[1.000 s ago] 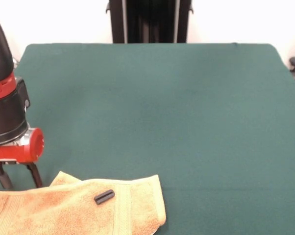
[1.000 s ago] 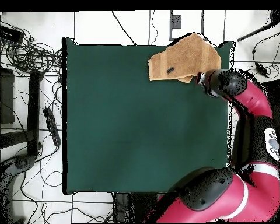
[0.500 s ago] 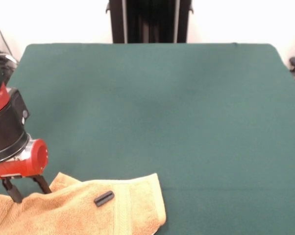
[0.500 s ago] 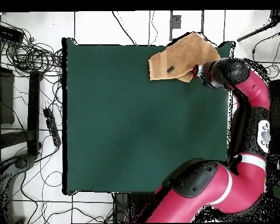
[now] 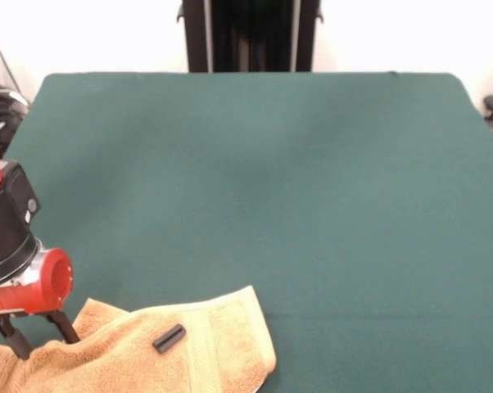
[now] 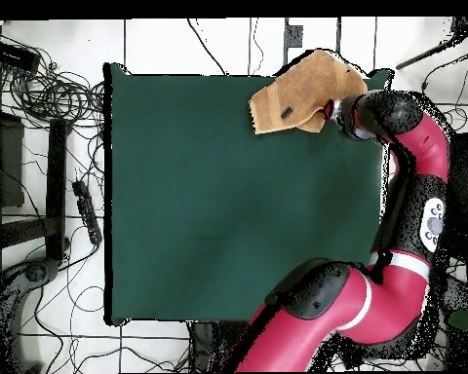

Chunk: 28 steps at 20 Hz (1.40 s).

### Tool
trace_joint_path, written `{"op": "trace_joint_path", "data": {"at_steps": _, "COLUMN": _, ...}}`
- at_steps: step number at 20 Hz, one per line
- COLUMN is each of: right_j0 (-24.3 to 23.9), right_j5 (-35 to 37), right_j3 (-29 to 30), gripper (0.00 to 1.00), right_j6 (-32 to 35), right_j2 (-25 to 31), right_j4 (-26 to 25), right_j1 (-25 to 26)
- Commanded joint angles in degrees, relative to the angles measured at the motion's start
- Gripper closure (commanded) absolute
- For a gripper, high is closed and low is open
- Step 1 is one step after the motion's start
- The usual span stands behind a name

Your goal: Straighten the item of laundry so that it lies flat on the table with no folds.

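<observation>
A pale, white-tiled floor (image 6: 160, 39) with dark grout lines surrounds the work area in the overhead view. At nine o'clock tangled black cables (image 6: 43, 93) lie beside a dark metal stand (image 6: 55, 185). In the front view a tall black stand fills twelve o'clock.

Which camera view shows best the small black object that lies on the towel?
The front view: the small black object shows clearly as a short bar on the towel. The overhead view shows only a dark speck.

small black cylinder (image 5: 169, 337) lying on the cloth, tangled cables (image 6: 43, 88) on tiled floor (image 6: 160, 44)
</observation>
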Motion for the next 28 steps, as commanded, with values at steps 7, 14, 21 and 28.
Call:
{"op": "trace_joint_path", "data": {"at_steps": 7, "right_j0": 1.82, "right_j5": -4.99, "right_j3": 5.53, "gripper": 0.0, "right_j6": -10.44, "right_j2": 6.68, "right_j4": -0.5, "right_j1": 3.83}}
{"op": "trace_joint_path", "data": {"at_steps": 14, "right_j0": 1.26, "right_j5": -6.44, "right_j3": 7.91, "gripper": 0.0, "right_j6": -9.41, "right_j2": 6.0, "right_j4": -0.06, "right_j1": 2.88}}
{"op": "trace_joint_path", "data": {"at_steps": 21, "right_j0": 1.04, "right_j5": -6.92, "right_j3": 8.93, "gripper": 0.0, "right_j6": -8.42, "right_j2": 5.88, "right_j4": 0.4, "right_j1": 2.42}}
{"op": "trace_joint_path", "data": {"at_steps": 28, "right_j0": 0.67, "right_j5": -7.65, "right_j3": 10.49, "gripper": 0.0, "right_j6": -6.7, "right_j2": 5.71, "right_j4": 1.27, "right_j1": 1.93}}
